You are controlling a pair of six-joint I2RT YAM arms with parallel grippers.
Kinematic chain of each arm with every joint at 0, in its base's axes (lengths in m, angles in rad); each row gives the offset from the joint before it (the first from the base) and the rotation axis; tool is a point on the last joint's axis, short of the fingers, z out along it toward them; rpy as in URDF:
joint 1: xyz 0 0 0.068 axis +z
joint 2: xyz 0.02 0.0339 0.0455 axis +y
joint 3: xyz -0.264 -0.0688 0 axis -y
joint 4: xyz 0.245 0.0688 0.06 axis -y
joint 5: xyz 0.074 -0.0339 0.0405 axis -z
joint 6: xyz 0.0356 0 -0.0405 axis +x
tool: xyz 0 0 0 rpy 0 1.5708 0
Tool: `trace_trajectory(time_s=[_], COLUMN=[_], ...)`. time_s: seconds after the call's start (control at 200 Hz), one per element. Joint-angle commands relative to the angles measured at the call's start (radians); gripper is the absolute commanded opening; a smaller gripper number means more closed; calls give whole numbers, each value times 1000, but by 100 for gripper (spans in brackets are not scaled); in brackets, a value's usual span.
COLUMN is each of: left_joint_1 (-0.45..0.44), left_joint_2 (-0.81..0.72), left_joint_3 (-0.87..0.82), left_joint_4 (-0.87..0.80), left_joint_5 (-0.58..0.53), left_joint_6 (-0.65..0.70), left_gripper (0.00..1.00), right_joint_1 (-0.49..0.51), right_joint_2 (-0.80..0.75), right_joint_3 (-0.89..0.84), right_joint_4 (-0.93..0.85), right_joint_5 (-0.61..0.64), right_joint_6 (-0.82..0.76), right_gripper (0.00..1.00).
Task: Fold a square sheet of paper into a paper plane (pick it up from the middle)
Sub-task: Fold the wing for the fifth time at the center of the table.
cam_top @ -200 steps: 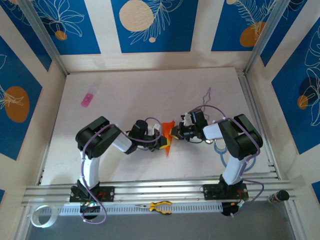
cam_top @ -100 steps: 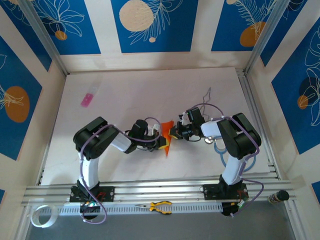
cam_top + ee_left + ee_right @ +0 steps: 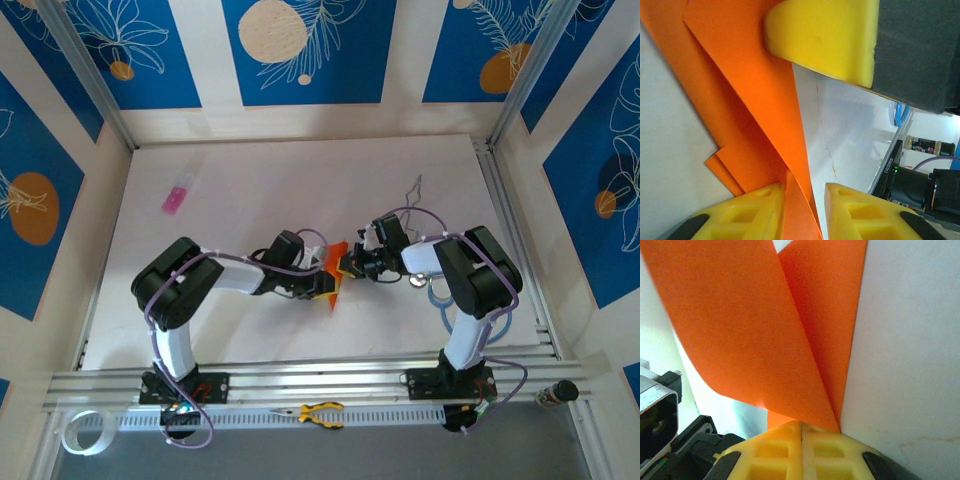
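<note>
I had the paper (image 3: 336,272) near the middle of the surface (image 3: 300,190), creased into a narrow pointed shape but not yet a finished plane. From above, its long axis ran roughly away from the arm bases, with the tip toward the near edge. The two grippers met it from opposite sides, across that axis.

The right gripper (image 3: 801,432) was closed on the paper. In its wrist camera the two yellow fingers sat pressed together, with the orange flaps fanning up out of the pinch. The left gripper (image 3: 805,202) was parted a little, its fingers standing either side of a raised fold. I saw a gap on one side, so I judged it was straddling the fold, not clamping it. In the left wrist view a pad of the right gripper hung just above that fold, very near.

Neither arm was clearly nearer, since the paper lay between them. I reckoned the next move turned on the left gripper closing across the fold after the right let go. A pull along the long axis risked a slip or a tear.
</note>
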Motion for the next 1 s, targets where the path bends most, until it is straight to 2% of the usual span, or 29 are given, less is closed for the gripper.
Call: trace_trajectory(time_s=[0.0, 0.215, 0.665, 0.78, 0.89, 0.995], left_joint_1=[-12, -26, -35, -35, -39, -45], left_joint_2=[2, 18, 31, 26, 6, -20], left_joint_3=[-6, 51, 31, 15, -4, -16], left_joint_4=[-148, -285, -302, -292, -282, -283], left_joint_5=[-32, -81, -77, -70, -60, -51], left_joint_6=[50, 117, 134, 129, 121, 111], left_gripper=[30, 24, 5, 6, 16, 20], right_joint_1=[27, 27, 27, 26, 27, 28], right_joint_2=[38, 35, 26, 26, 24, 26], right_joint_3=[-9, -14, -17, -16, -19, -20], right_joint_4=[-23, -26, -37, -44, -46, -49], right_joint_5=[48, 52, 65, 70, 74, 77], right_joint_6=[6, 7, 7, 9, 12, 13], right_gripper=[6, 6, 6, 6, 6, 7])
